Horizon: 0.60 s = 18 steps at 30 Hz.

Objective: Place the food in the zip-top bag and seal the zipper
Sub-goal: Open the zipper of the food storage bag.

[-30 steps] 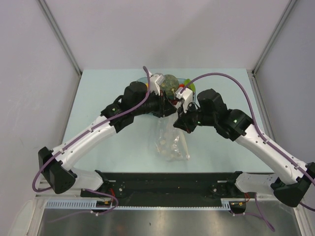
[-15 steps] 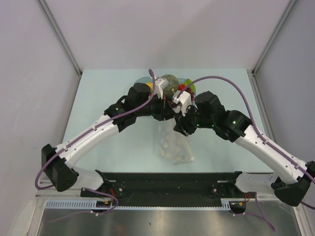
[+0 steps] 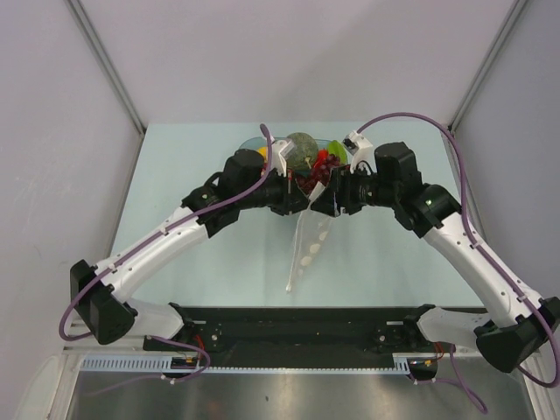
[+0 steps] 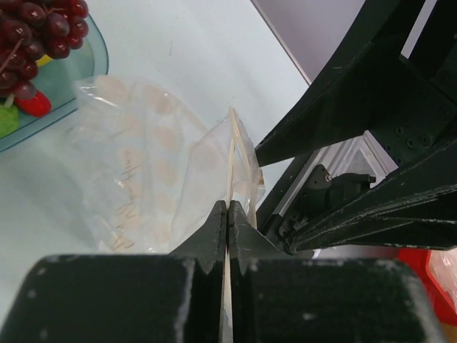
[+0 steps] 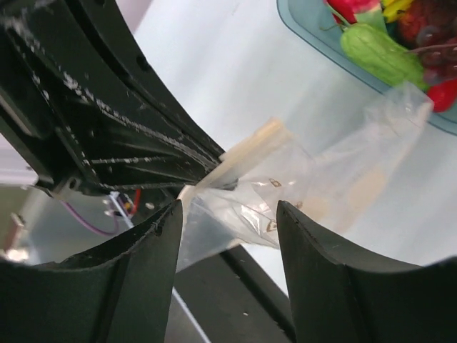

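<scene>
Where the bag hung from the grippers with its broad face in view a second ago, it now shows edge-on from above as a thin pale sliver. The left arm and right arm meet over the far middle of the table. The left arm has barely moved, while the right arm's wrist has swung toward the far edge and its cable loop has risen with it. The bowl sits just beyond both wrists, unmoved.

The bag slants from between the two grippers toward the near edge. Its lower end is close to the table, but contact cannot be judged. The left wrist view shows its dotted film billowing open to one side. The melon and the grapes lie in the bowl as before, outside the bag.

The left gripper has its fingers pressed together on the bag's top edge. The right gripper has parted, and its fingers stand spread with the bag passing between them, unpinched. The zipper, a cream strip, runs straight out from the left fingertips.
</scene>
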### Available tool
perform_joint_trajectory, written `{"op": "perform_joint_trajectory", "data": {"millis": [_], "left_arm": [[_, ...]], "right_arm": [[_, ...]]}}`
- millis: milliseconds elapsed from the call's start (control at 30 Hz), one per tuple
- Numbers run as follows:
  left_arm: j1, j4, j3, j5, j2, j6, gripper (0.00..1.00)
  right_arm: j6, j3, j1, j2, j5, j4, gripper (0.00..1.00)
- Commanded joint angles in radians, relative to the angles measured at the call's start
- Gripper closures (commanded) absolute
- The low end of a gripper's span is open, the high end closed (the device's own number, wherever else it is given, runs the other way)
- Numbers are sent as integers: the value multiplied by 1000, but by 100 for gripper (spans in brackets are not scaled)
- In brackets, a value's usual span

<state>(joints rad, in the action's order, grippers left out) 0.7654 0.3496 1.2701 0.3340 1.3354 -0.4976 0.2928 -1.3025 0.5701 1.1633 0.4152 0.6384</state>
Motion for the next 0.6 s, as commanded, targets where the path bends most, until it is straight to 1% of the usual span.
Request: {"op": "perform_joint_trajectory", "data": {"millis": [0, 100, 300, 333, 433, 500, 567], "left_arm": [[-8, -40, 52, -44, 10, -38, 100], [-15, -35, 77, -64, 31, -50, 100], [-32, -27, 130, -102, 67, -58, 100], [-35, -24, 132, -108, 67, -71, 100], [-67, -27, 115, -102, 59, -119, 100], [-99, -31, 107, -93, 47, -140, 100], [-112, -41, 100, -90, 39, -150, 100]], "right_arm": [[141, 8, 0, 32, 65, -101, 40], [143, 11, 23, 39, 51, -103, 41], [129, -3, 57, 55, -62, -80, 40], [120, -13, 56, 58, -114, -65, 42], [106, -47, 21, 65, -173, -22, 51], [106, -58, -16, 62, -148, -3, 51], [97, -69, -29, 56, -81, -2, 49]]}}
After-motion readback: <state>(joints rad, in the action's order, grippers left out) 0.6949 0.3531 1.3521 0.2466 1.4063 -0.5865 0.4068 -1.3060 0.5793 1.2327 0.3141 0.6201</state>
